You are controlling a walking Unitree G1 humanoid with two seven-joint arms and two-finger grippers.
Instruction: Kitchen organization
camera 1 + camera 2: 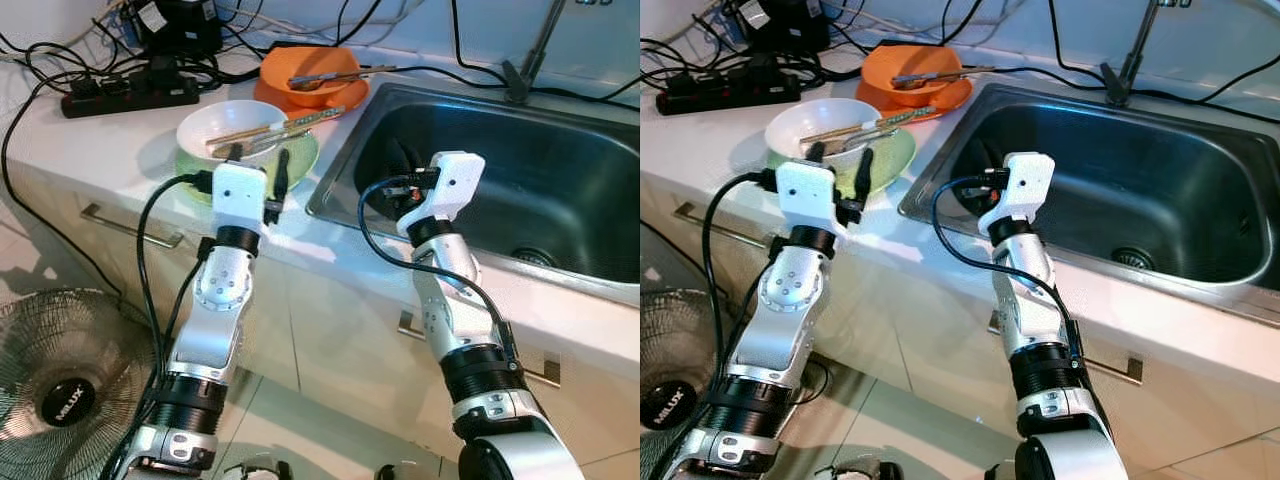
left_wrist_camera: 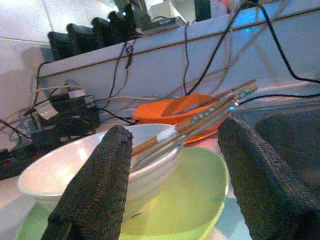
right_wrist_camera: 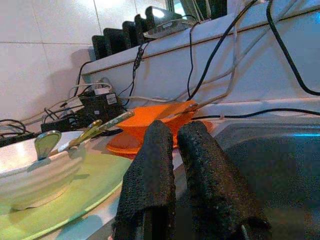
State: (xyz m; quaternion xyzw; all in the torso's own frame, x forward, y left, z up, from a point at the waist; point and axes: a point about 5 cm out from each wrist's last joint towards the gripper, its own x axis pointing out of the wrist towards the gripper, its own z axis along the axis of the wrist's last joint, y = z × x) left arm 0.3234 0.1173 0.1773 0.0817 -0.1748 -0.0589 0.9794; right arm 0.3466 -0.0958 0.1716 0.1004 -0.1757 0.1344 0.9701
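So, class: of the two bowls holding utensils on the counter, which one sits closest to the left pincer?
The white bowl, sitting on the green plate right in front of the open left pincer. The orange bowl stands farther back, by the sink corner.

Two silver arms rise from the lower frame, each ringed by a ribbed black collar, with round screwed joint covers and a white boxy wrist housing. Black cables loop beside them. The left hand (image 1: 260, 168) and right hand (image 3: 184, 165) have textured black fingers.

Floor fan (image 1: 70, 385) cut off by the picture's edge. Faucet (image 1: 535, 50) cropped above. Green plate (image 1: 300, 155) mostly hidden beneath the white bowl (image 1: 230, 125).
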